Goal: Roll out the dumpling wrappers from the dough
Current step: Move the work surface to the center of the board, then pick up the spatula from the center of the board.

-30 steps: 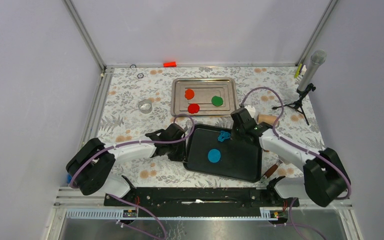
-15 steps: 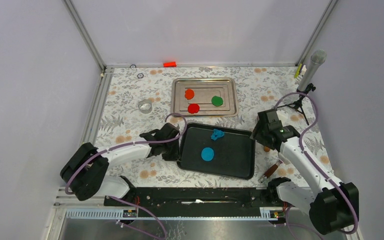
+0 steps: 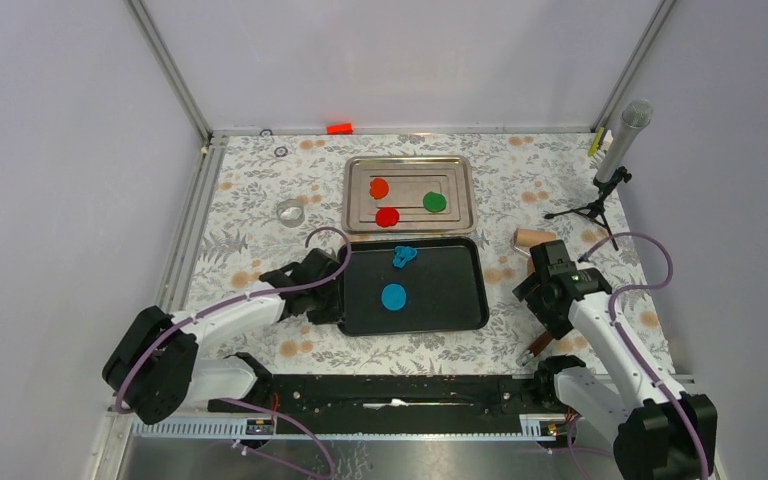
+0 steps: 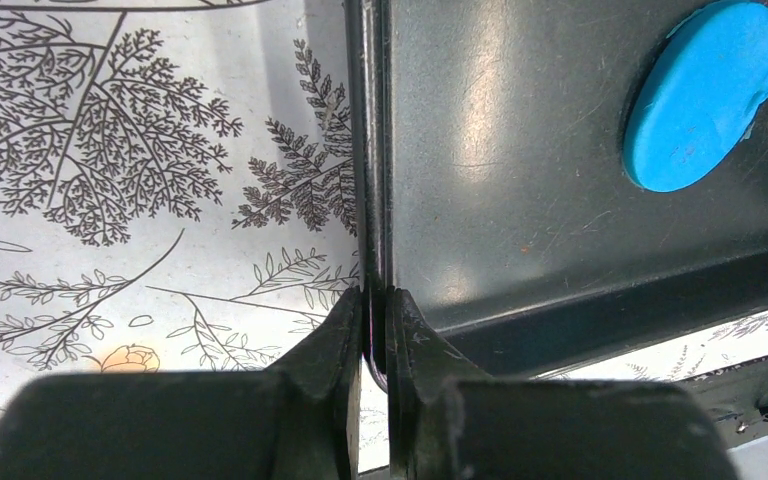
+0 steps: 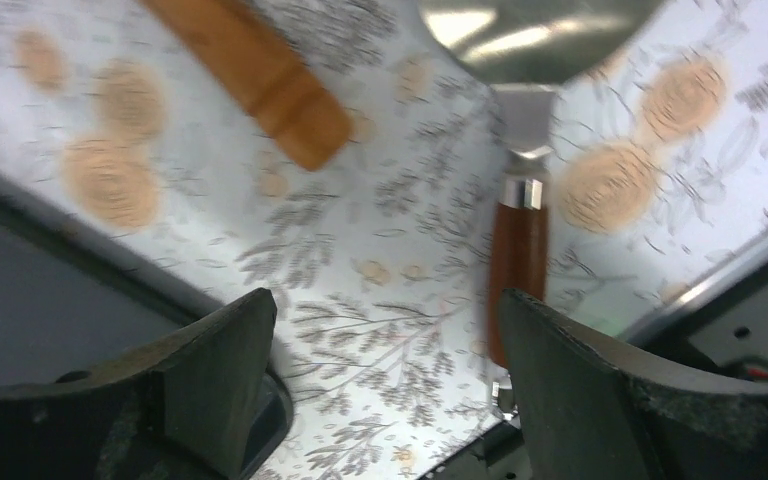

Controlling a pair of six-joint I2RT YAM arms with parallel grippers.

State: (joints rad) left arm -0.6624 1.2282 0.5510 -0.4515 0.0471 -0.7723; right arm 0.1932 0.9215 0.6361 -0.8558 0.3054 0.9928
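Two trays sit on the flower-patterned table (image 3: 250, 230). The larger, a black tray (image 3: 450, 290), lies mid-table toward the near edge. A smaller metal tray (image 3: 410, 167) lies just beyond it toward the far edge.

The left gripper (image 3: 332, 290) is at the black tray's left edge. In the left wrist view its jaws are pinched tight on that rim, one finger inside the wall and one outside. The right gripper (image 3: 550, 285) hovers over the cloth near the table's right edge, clear of the black tray. Its jaws are spread wide with nothing between them.

A wooden rolling pin (image 3: 532, 238) lies on the cloth just beyond the right gripper. A metal-bladed tool with a brown handle (image 3: 538, 345) lies by the near right corner.

The blue wrapper (image 3: 393, 296) rests flat around the middle of the black tray's floor. The dough (image 3: 405, 256), a ragged blue scrap, sits by that tray's far edge. An orange wrapper (image 3: 379, 187), a red wrapper (image 3: 388, 216) and a green wrapper (image 3: 434, 202) lie apart on the metal tray.
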